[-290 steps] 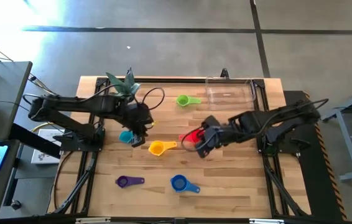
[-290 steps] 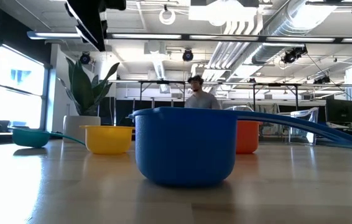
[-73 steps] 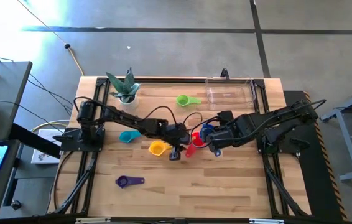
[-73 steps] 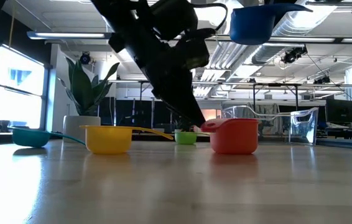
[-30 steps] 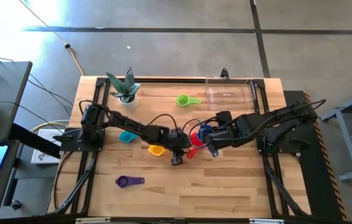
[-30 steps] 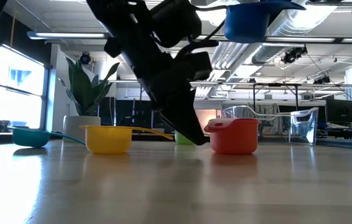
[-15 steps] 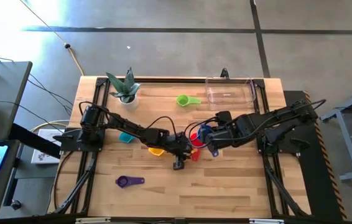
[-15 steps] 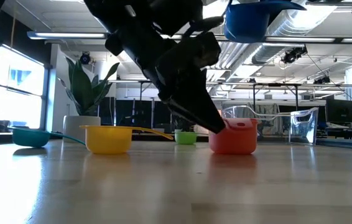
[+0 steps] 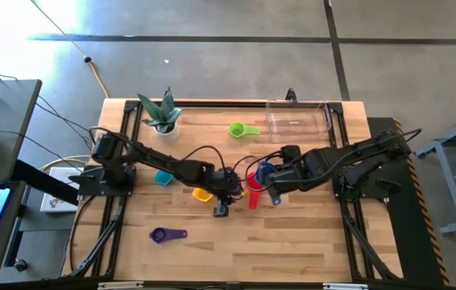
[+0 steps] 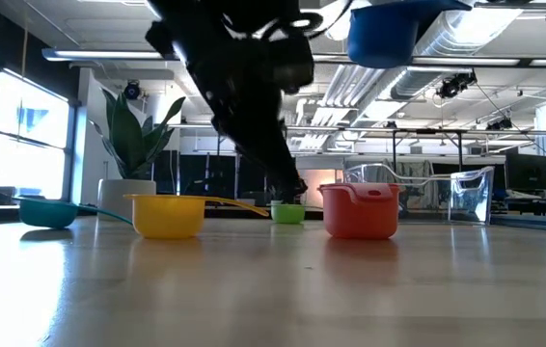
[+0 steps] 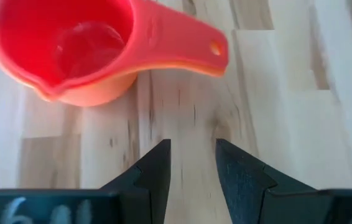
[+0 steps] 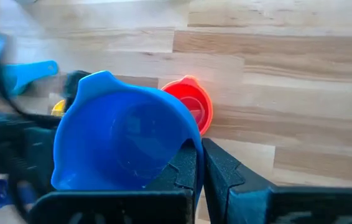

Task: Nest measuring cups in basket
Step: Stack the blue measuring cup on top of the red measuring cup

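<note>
The yellow cup (image 9: pixel 202 194) is half covered by the left arm in the high view, and the teal cup (image 9: pixel 162 176) shows only partly beside that arm. The basket (image 9: pixel 296 118), being see-through, is hard to trace against the bench (image 9: pixel 308 242); in the low view only its pale outline appears behind the red cup. An orange cup cannot be made out in any view.

Six measuring cups can be counted: green (image 9: pixel 242 130), teal, yellow, purple (image 9: pixel 166 235), blue (image 9: pixel 265 171) and red (image 9: pixel 254 184). There is one basket and one potted plant (image 9: pixel 161 113).

The left tool (image 9: pixel 221 210) hangs low over the bench, its two fingers (image 11: pixel 154 176) parted with bare wood between them, holding nothing. The red cup stands upright just ahead of its tips, handle pointing away from the bowl, not touched by it. The yellow cup lies just behind this tool, under the arm.

The right tool (image 12: pixel 199 165) is clamped tight on the rim of the blue cup, which it holds lifted above the bench. The red cup sits just beyond and below the raised blue one. The basket stands well apart behind the right tool, near the bench's far edge, with the green cup beside it.
</note>
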Robot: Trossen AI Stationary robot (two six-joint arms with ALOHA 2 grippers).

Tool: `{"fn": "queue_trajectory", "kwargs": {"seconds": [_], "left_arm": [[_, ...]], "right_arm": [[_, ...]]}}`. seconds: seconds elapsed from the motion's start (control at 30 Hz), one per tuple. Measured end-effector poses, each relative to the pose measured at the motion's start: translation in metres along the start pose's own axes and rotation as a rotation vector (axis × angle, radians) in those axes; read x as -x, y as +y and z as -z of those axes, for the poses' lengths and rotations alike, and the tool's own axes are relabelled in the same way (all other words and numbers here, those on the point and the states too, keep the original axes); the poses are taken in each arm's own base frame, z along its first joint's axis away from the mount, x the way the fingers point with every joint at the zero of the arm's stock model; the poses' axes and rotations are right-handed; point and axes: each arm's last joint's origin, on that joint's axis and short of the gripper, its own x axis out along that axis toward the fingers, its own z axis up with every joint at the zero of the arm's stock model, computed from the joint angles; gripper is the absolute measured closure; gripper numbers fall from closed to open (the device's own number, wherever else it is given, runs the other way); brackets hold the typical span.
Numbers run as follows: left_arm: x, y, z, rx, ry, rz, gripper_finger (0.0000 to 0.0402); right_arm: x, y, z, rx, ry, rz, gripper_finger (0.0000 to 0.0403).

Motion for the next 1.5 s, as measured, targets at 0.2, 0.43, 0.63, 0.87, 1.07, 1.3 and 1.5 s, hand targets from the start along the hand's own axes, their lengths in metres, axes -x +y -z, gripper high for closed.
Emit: {"fn": "queue_trajectory", "kwargs": {"seconds": [0.2,0.43,0.63,0.87,1.07,1.3,1.5], "left_arm": [[0.039,-0.001,-0.01,-0.065,-0.054,-0.033,0.0287],[0.09,0.003,-0.017,-0.153,-0.119,-0.138,0.0287],[0.121,0.01,-0.013,-0.173,-0.1,-0.252,0.0287],[0.148,0.013,-0.01,-0.222,-0.113,-0.271,0.0287],[0.159,0.013,-0.01,-0.241,-0.136,-0.276,0.0287],[0.16,0.014,-0.006,-0.244,-0.098,-0.274,0.0287],[0.16,0.014,-0.004,-0.246,-0.078,-0.273,0.0287]], "right_arm": [[-0.014,0.006,0.008,-0.051,0.011,0.049,0.0402],[-0.034,0.017,0.015,-0.128,0.012,0.085,0.0402],[-0.05,0.025,0.019,-0.215,0.004,0.099,0.0402],[-0.08,0.032,0.033,-0.305,-0.037,0.18,0.0402],[-0.106,0.036,0.045,-0.331,-0.09,0.238,0.0402],[-0.124,0.039,0.043,-0.332,-0.141,0.267,0.0402],[-0.127,0.037,0.037,-0.331,-0.146,0.3,0.0402]]}}
